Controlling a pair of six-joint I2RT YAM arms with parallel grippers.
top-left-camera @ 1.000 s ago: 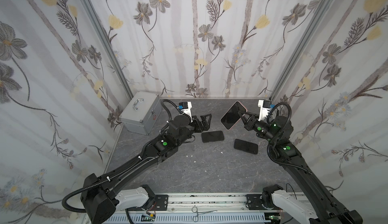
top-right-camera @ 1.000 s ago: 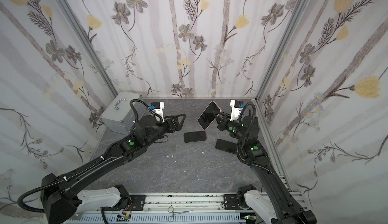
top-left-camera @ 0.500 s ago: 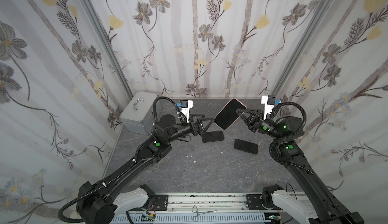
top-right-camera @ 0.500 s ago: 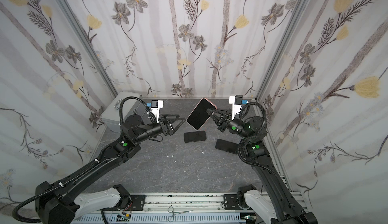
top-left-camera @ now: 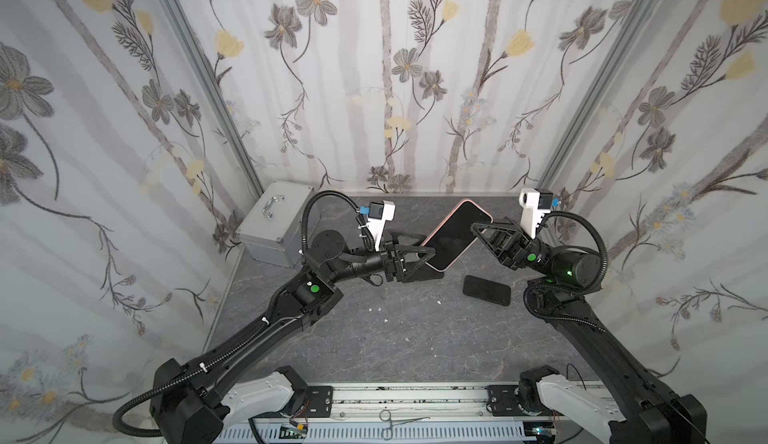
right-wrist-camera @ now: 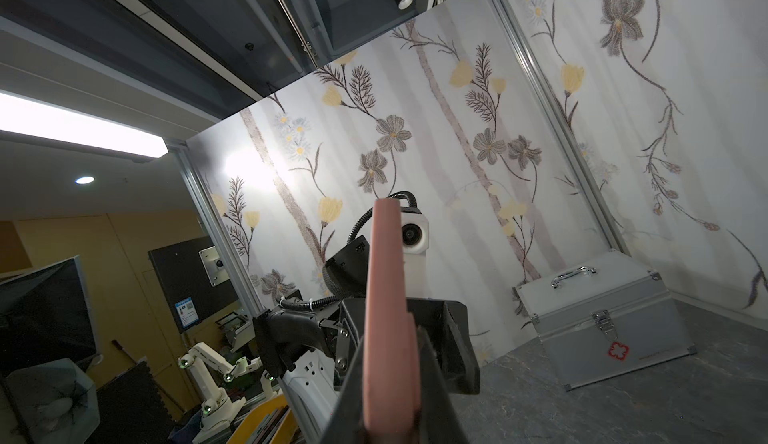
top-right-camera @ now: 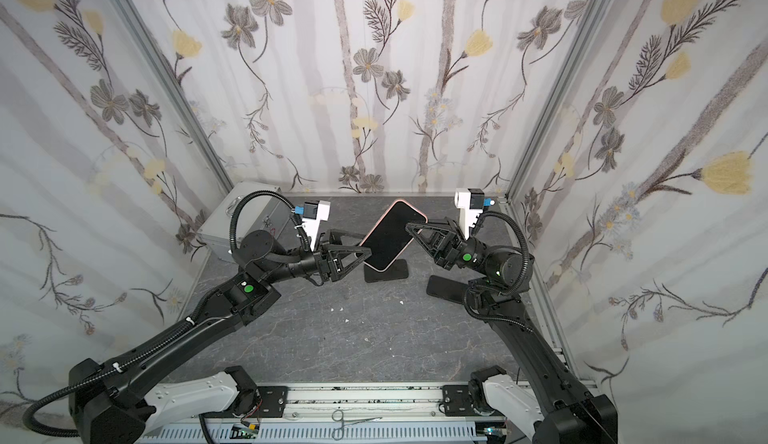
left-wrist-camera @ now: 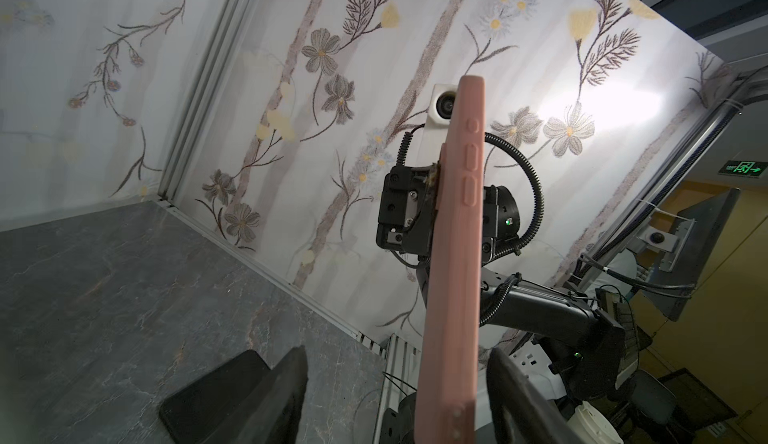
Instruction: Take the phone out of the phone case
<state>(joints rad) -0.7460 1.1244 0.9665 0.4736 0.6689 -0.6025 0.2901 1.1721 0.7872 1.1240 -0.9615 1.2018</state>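
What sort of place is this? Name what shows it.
Probably a robot test booth inside a lab or office. Floral wallpaper panels wall in a tabletop, with a left arm and right arm mounted on a rail; beyond, the right wrist view shows a monitor and a small white robot arm.

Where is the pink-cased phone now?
In both top views the phone in its pink case hangs above the grey table's rear middle, clamped by the right gripper, lower end between the open left gripper's fingers.

The left arm (top-left-camera: 257, 333) and right arm (top-left-camera: 582, 329) were black, on white base housings (top-left-camera: 262, 396). Ribbed black conduit (top-left-camera: 306, 217) looped along each; green stickers (top-left-camera: 314, 289) marked joints, and white camera mounts (top-left-camera: 380, 223) topped triangular black jaws.
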